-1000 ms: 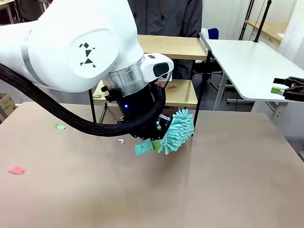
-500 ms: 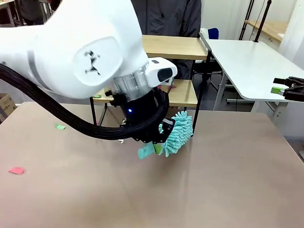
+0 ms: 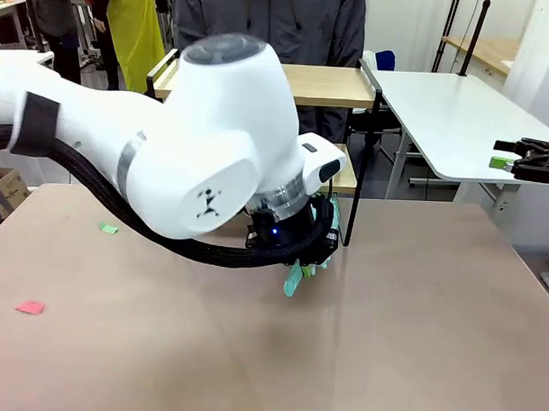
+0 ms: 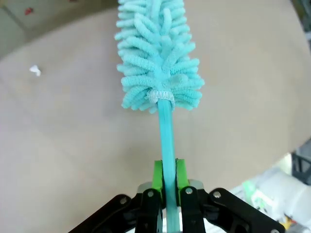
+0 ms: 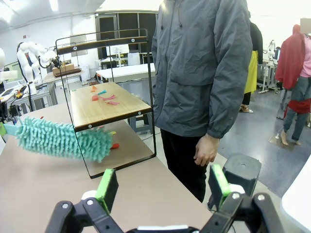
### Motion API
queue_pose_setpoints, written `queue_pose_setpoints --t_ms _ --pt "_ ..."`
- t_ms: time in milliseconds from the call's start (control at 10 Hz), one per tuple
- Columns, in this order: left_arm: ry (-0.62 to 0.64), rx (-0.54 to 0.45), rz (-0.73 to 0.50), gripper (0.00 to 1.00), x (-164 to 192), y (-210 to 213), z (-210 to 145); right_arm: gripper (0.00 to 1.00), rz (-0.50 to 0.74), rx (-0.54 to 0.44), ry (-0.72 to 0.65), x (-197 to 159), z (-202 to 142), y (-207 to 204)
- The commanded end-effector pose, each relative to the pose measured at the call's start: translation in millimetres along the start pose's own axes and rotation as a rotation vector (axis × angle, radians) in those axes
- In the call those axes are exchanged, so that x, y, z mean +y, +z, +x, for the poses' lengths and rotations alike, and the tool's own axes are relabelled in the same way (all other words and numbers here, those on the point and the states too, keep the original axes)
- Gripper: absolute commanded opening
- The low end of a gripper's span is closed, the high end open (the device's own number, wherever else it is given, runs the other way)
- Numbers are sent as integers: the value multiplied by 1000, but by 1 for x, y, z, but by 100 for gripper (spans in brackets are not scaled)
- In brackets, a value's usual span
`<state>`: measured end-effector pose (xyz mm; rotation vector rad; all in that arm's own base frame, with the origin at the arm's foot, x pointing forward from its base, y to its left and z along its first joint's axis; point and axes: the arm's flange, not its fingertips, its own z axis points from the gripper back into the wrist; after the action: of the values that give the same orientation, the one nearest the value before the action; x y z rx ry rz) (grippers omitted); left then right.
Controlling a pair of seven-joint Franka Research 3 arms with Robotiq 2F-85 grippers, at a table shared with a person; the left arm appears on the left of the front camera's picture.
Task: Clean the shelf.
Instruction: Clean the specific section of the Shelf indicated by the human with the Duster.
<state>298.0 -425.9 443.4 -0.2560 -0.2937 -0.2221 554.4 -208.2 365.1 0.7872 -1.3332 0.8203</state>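
**A:** The left gripper (image 4: pixel 165 171) is clamped on the duster (image 4: pixel 155 53) by its thin handle, with the fluffy head pointing away. Where is the shelf (image 5: pixel 104 109)?

**B:** At the far edge of the table (image 3: pixel 415 310), in front of the person (image 5: pixel 204 73). In the right wrist view the duster head sits low beside the shelf's front, about level with the lower board. Whether it touches can't be told.

**A:** And the scraps (image 5: pixel 103 97)?

**B:** Several coloured ones lie on the lower board. One red bit (image 5: pixel 115 145) lies on the table under that board, near the duster's tip.

**A:** So the sweep probably starts low. The arm should slip the head in between the black posts and keep it flat on the board. It should brush toward the open front rather than into the side rails.

**B:** The handle is slender, so a light, slow stroke seems wise. Otherwise it may twist in the pads (image 4: pixel 157 172).

**A:** The right gripper (image 5: pixel 164 187)?

**B:** Its jaws are spread and hold nothing. It is parked well off to the side, facing the shelf.
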Motion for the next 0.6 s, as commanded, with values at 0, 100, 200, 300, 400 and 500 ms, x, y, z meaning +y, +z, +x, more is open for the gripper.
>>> queue_pose_setpoints --t_ms 0,100,200,300,400,500 --pt "27 -101 42 13 -10 -39 11 100 -10 4 -12 1 6 -2" --pt "24 -106 34 13 -10 -50 14 100 -10 4 -12 1 6 -2" --pt "20 -111 8 13 -11 -62 17 100 -10 4 -12 1 6 -2" --pt "27 -128 -6 13 -13 -69 21 100 -10 4 -12 1 6 -2" --pt "31 -130 -12 13 -16 -76 23 100 -10 4 -12 1 6 -2" --pt "54 -145 10 13 -17 -84 22 100 -10 4 -12 1 6 -2"
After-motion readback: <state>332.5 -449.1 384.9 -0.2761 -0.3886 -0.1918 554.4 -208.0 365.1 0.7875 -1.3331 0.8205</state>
